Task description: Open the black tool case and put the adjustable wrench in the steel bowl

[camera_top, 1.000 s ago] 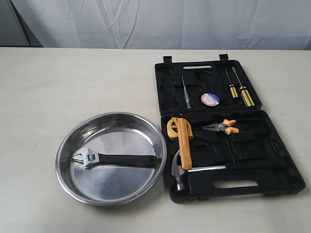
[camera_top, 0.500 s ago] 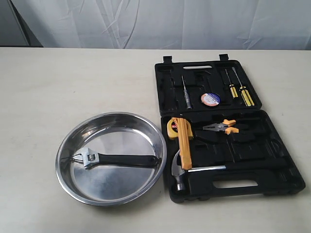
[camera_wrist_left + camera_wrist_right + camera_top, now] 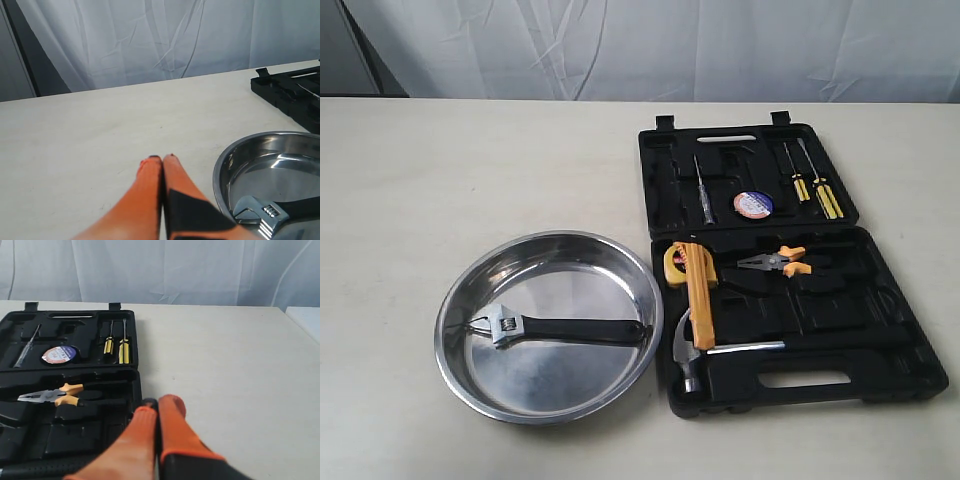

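While the left gripper (image 3: 162, 158) and right gripper (image 3: 157, 401) show empty, closed jaws, we find the black-handled adjustable wrench (image 3: 560, 328) inside the round steel bowl (image 3: 560, 285) beside the open black tool case (image 3: 820, 320).

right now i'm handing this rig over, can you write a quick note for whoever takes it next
Left gripper: shut, empty, above the bare table beside the steel bowl.
Right gripper: shut, empty, at the edge of the black tool case.
Case: lying open and flat on the table.
Adjustable wrench: lying inside the bowl, which sits left of the case.
Done: case opened, wrench in bowl.
Left: nothing apparent; the job looks complete.
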Tool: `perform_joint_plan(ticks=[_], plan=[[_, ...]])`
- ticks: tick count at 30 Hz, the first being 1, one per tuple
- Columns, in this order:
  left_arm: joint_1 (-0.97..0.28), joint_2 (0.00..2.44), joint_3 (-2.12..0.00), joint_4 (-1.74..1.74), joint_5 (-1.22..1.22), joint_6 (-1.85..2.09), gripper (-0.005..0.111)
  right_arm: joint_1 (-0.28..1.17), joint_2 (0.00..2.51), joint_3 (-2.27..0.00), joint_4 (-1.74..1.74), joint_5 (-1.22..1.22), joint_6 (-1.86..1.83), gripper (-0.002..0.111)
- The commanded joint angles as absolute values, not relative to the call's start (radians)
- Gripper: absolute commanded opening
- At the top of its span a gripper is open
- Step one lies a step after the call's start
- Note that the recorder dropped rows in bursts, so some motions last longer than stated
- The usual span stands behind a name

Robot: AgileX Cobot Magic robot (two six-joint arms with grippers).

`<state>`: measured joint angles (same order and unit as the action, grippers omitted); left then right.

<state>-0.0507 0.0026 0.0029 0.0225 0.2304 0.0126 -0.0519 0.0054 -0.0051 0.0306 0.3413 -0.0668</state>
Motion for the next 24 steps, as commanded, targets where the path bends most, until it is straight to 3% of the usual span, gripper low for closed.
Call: perform_joint_plan(ticks=[1,24], plan=[[-0.052,0.000,0.000,0.021,0.231,0.011,0.000,-0.057,0.000,0.000,0.032,0.325,-0.040,-0.001],[-0.052,0.000,0.000,0.021,0.231,0.011,0.000,-0.057,0.000,0.000,0.033,0.308,-0.028,-0.001]])
